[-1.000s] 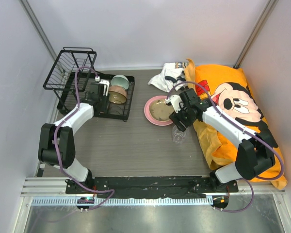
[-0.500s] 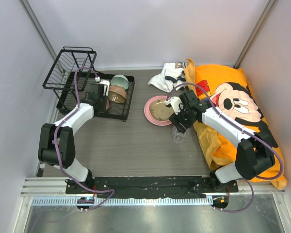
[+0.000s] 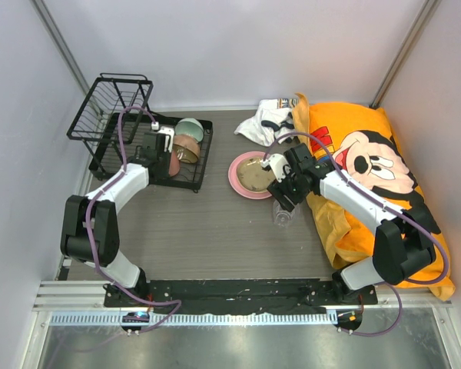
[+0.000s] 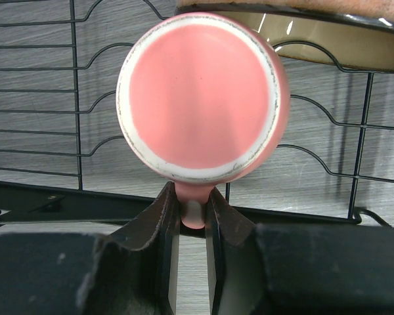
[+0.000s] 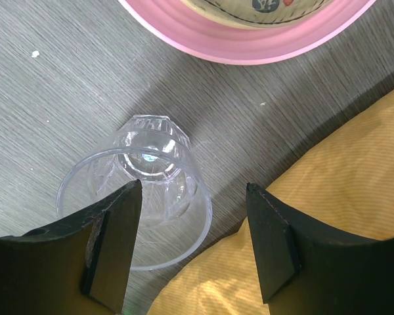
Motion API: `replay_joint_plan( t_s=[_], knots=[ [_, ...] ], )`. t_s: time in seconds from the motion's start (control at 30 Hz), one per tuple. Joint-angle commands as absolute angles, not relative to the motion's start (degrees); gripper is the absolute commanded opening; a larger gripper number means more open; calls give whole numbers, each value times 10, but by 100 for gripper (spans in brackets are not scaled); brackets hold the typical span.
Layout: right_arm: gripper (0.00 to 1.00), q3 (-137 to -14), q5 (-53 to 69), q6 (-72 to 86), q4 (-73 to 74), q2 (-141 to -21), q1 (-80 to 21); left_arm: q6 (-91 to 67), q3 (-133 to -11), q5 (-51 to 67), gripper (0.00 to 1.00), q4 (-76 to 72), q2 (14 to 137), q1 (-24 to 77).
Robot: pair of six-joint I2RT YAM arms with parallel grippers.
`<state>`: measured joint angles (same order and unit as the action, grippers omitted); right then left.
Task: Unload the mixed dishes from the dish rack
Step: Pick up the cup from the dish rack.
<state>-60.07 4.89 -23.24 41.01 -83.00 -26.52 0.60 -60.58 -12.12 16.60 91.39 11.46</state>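
Overhead view of a grey wood-grain table [image 3: 207,231] with two robot arms. At the far left stands a black wire dish rack [image 3: 203,165] with a raised upper basket [image 3: 111,108].

The left gripper [image 3: 163,154] reaches into the rack's lower tray. In the left wrist view its fingers [image 4: 161,220] are closed on the handle of a pink mug [image 4: 200,98], whose round base faces the camera over the tray wires. Just beyond the mug in the rack sit a brownish bowl [image 3: 187,147] and a mint-green bowl [image 3: 190,127].

Out of the rack, near the table's middle, lies a large pink plate [image 3: 237,178] with a tan shallow dish [image 3: 255,177] resting on it. A clear glass cup [image 3: 282,216] sits on the table just in front of the plate, beside an orange Mickey Mouse pillow [image 3: 369,161].

The right gripper [image 3: 286,197] hovers over the cup. In the right wrist view its fingers [image 5: 111,236] stand wide apart, holding nothing, with the cup's mouth toward the camera. Whether they touch the glass cannot be told. A crumpled white cloth [image 3: 265,119] lies behind the plate.
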Motion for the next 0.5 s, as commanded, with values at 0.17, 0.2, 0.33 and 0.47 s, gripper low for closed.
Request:
replay_joint_plan(
  t_s=[0.17, 0.2, 0.33, 0.47],
  knots=[
    [69, -597, 54, -236, 393, -827, -268, 25, -623, -121, 0, 151, 913, 110],
    [68, -596, 54, -236, 393, -828, -268, 28, -625, -116, 0, 151, 912, 110],
    [69, -596, 54, -236, 392, -829, -267, 37, -640, -90, 0, 156, 906, 110],
    [68, -596, 54, -236, 392, -831, -267, 45, -664, -72, 0, 186, 908, 110]
  ],
)
